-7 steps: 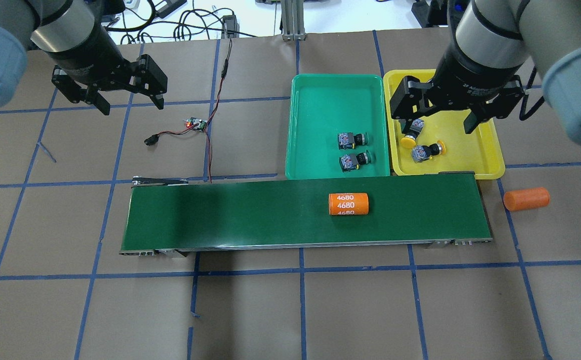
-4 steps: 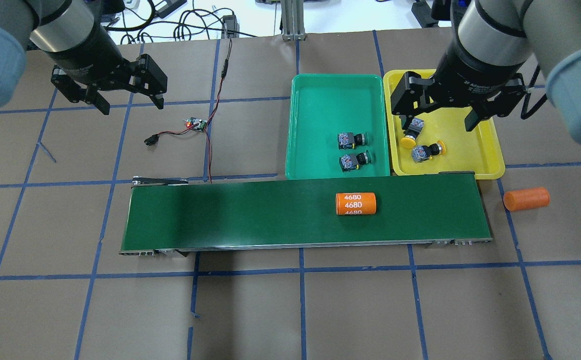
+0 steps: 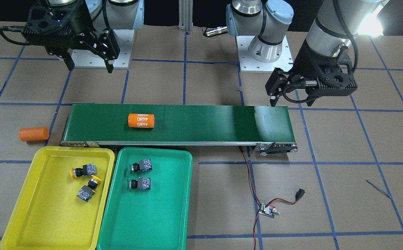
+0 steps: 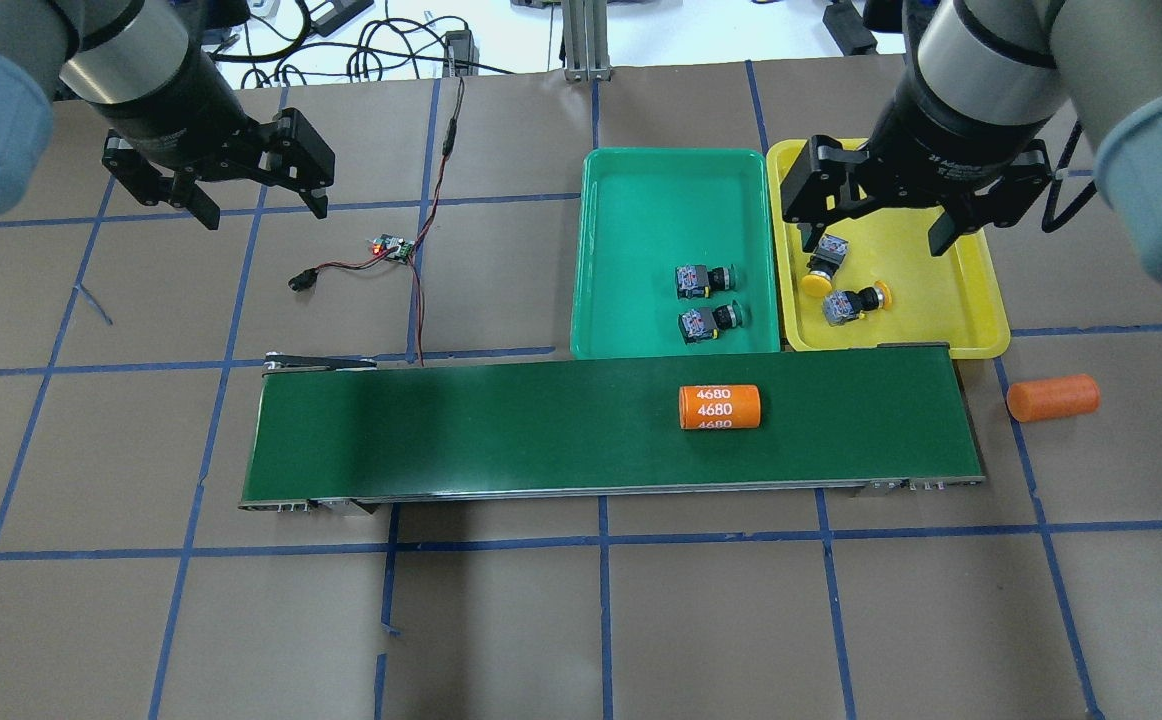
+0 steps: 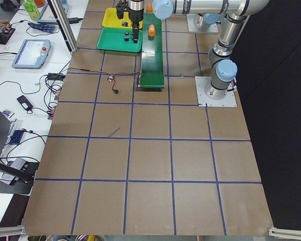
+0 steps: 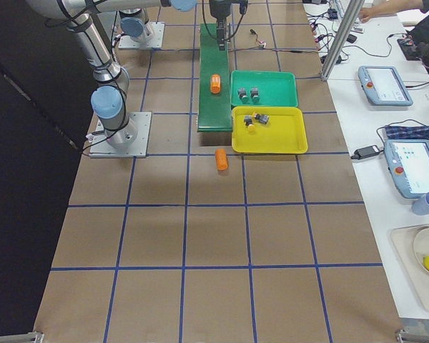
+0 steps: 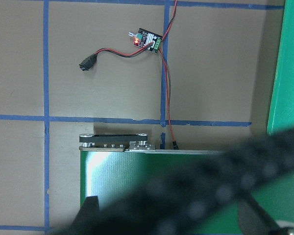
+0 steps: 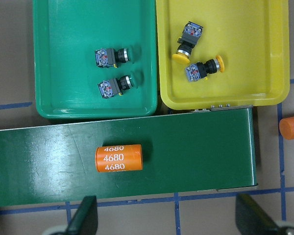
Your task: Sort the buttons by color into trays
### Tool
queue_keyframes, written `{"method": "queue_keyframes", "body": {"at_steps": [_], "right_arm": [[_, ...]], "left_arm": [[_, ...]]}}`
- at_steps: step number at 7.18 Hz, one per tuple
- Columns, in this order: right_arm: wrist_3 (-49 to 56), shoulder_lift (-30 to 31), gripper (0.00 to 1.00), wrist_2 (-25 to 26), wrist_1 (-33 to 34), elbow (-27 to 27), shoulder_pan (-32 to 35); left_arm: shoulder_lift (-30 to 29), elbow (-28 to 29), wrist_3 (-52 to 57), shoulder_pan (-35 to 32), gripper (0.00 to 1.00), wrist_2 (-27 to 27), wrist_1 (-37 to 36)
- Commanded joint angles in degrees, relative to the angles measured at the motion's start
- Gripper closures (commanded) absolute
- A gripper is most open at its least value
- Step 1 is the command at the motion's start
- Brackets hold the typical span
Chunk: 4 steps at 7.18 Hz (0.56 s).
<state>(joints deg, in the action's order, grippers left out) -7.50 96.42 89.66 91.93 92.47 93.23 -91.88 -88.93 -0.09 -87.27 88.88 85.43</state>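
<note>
Two green-capped buttons (image 4: 703, 280) (image 4: 709, 322) lie on their sides in the green tray (image 4: 661, 200). Two yellow-capped buttons (image 4: 823, 265) (image 4: 856, 303) lie in the yellow tray (image 4: 941, 300). My right gripper (image 4: 876, 232) is open and empty, hovering high above the belt in front of the trays. My left gripper (image 4: 263, 210) is open and empty, high over the table left of the trays. In the right wrist view both trays and all the buttons (image 8: 112, 56) (image 8: 203, 68) show beyond the open gripper (image 8: 169, 220).
A long dark-green conveyor belt (image 4: 501, 425) runs in front of the trays with an orange cylinder (image 4: 720, 408) marked 4680 lying on it. A second orange cylinder (image 4: 1052, 397) lies on the table off the belt's right end. A small circuit board (image 4: 393, 247) with red-black wires sits near my left gripper.
The orange cylinder on the belt has moved to the right. My right gripper has shifted slightly up and away, high above the belt. The left arm has not moved.
</note>
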Motion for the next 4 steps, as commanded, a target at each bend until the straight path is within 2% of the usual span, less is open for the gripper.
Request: {"method": "queue_keyframes", "body": {"at_steps": [1,4], "right_arm": [[0.1,0.0,0.00,0.2,-0.1,0.1,-0.1],[0.1,-0.1,0.00,0.3,-0.1,0.3,-0.1]], "left_arm": [[0.0,0.0,0.0,0.0,0.00,0.1,0.0],[-0.4,-0.1,0.0,0.1,0.00,0.0,0.0]]}}
